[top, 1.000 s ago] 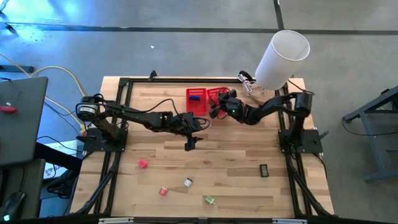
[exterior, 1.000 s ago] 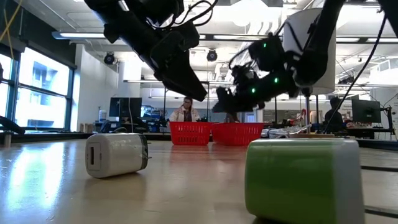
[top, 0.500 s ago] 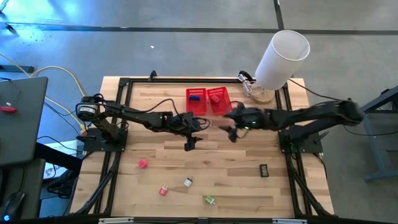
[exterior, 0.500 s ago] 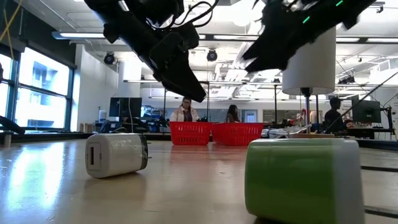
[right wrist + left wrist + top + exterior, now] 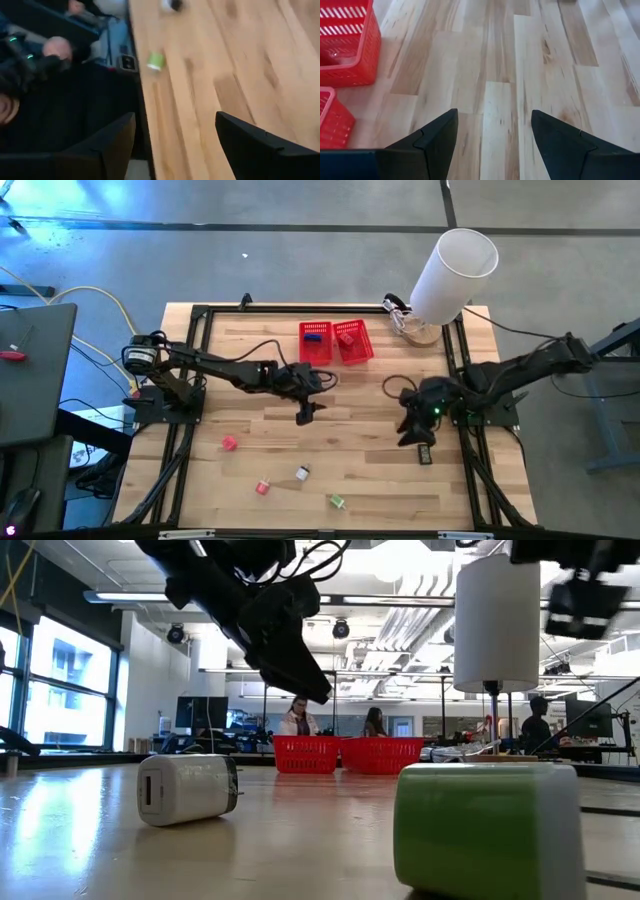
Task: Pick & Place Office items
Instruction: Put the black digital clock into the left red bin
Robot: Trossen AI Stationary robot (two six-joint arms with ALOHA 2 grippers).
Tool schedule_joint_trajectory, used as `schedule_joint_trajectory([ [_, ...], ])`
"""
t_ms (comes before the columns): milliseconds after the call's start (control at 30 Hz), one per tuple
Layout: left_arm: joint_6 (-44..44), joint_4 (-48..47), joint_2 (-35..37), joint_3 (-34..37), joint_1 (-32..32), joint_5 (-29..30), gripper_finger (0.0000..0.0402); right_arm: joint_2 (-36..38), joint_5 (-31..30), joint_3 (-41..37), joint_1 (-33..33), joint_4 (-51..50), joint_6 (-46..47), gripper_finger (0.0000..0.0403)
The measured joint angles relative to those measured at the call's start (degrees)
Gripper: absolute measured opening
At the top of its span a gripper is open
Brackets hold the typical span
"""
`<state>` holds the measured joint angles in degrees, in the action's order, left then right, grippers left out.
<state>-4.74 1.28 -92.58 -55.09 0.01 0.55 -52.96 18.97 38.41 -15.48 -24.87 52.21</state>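
A: Right hand [image 5: 412,432] sits over the right side of the desk [image 5: 249,414], fingers apart, nothing between them. The black rectangle [image 5: 424,453] lies just beside it on the near side, long axis running near-to-far.

B: So the right arm is nearer by far. Left hand [image 5: 306,411]?

A: Mid-desk, fingers apart and empty, near the two red baskets [image 5: 334,342] (it waits there). The pink item [image 5: 229,443], red-white item [image 5: 264,487], whitish item [image 5: 302,473] and green item [image 5: 337,502] lie in the near-left part, well apart from both hands.

B: View differences?

A: High view alone shows hand against rectangle. Right wrist view misses the rectangle and catches the green item far off at the desk edge. Low view shows whitish and green items close up, no rectangle.

B: Judgement: a short reach toward the near edge.
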Motion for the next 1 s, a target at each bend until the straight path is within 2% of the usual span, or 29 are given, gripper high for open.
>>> schedule_joint_trajectory([
  [200, 0.2, 0.0, 0.0, 0.0, -0.1, -0.9, 0.0246, -0.6, -8.7, 0.0, -5.6, -10.0, 19.3, 0.0264],
  [300, 0.2, 0.0, 0.0, 0.0, -0.1, -0.9, 0.0246, -0.6, -13.2, 0.0, -8.0, -18.1, 29.3, 0.0264],
  [467, 0.2, -0.4, 0.0, 0.0, -0.1, -0.9, 0.0246, -1.8, -16.3, 0.0, -12.9, -28.0, 43.8, 0.0264],
  [733, 0.4, -0.9, 0.0, 0.0, -0.1, -0.9, 0.0246, -8.3, -16.9, 0.0, -17.8, -27.1, 53.2, 0.0264],
  [900, 0.4, -0.9, 0.0, 0.0, -0.1, -0.9, 0.0246, -15.4, -11.4, 0.0, -18.6, -24.3, 55.9, 0.0254],
  [1000, 0.3, -0.9, 0.0, 0.0, -0.1, -0.9, 0.0246, -19.1, -10.6, 0.0, -18.5, -22.8, 55.4, 0.0243],
])
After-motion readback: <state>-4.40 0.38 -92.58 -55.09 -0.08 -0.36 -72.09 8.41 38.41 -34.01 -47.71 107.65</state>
